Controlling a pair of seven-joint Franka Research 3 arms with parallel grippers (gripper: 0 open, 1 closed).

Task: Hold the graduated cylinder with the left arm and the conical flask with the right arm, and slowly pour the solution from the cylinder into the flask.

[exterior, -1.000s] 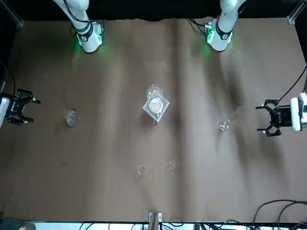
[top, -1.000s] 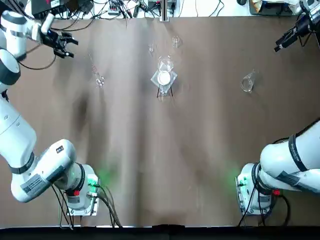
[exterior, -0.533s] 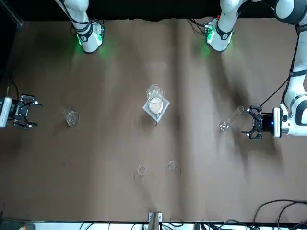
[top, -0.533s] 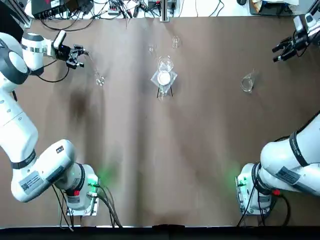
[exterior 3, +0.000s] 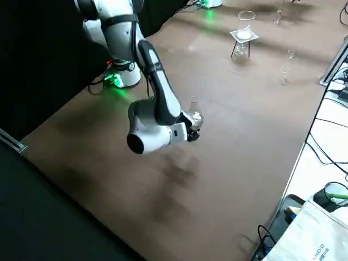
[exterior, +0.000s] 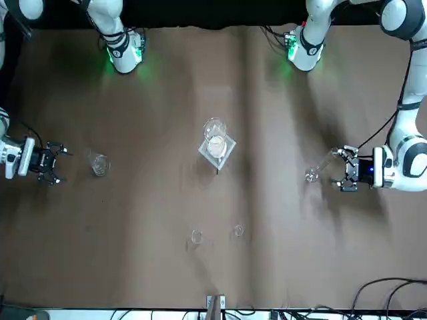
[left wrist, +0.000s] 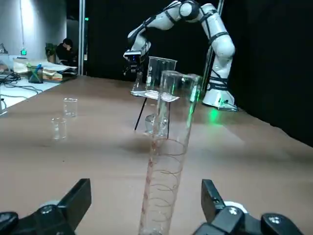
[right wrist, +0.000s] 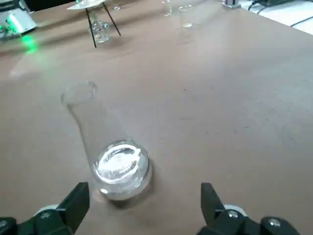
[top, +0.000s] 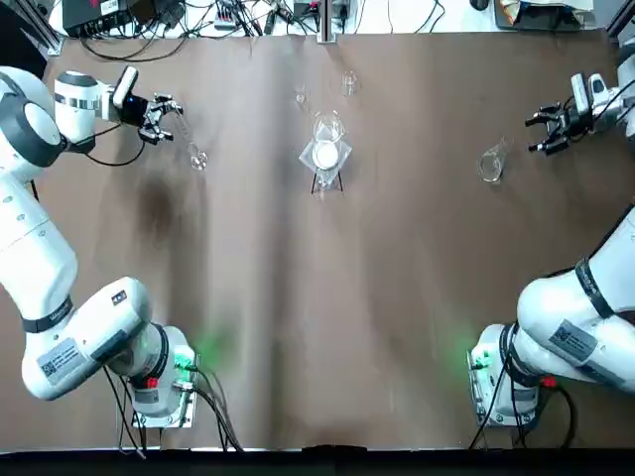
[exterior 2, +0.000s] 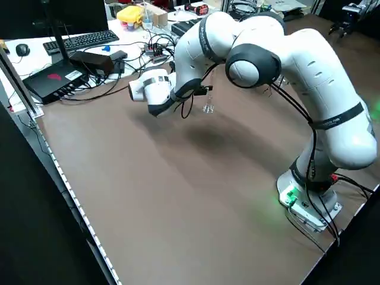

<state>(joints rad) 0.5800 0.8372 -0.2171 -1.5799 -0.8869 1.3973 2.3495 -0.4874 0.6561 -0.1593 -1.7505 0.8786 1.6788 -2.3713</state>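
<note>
Clear glass is standing at both ends of the brown table point(top: 397, 297), and neither piece is being held. Working left to right in the overhead view:

1. The left gripper point(top: 167, 116) is hanging near the far left corner, its fingers point(left wrist: 73, 203) spread wide. The graduated cylinder point(top: 189, 139) is standing upright just inside that spread, apart from both fingers. In the left wrist view the graduated cylinder point(left wrist: 165, 156) is sitting slightly off centre between them, printed scale facing the camera.

2. A beaker on a tripod point(top: 325, 154) is occupying the middle of the far half, with two tiny glass pieces point(top: 348, 81) closer to the far edge. These are not part of the task.

3. The conical flask point(top: 490, 162) is standing towards the far right corner. The right gripper point(top: 544, 132) is moving towards it, also fully spread. In the right wrist view the conical flask point(right wrist: 110, 147) lies ahead of the fingers point(right wrist: 73, 200), not yet between them.

The step in hand appears to be the approach to both grasps; the task is at its beginning. Recommended procedure:

- Left arm: centre the tube between the pads before closing, and grip low to mid-height so the slim piece is not tipping on its small foot.
- Right arm: advance until the body or neck is lying squarely between the pads.
- Both: close gently, since smooth glass is likely to slip or skid when nudged from one side.
</note>
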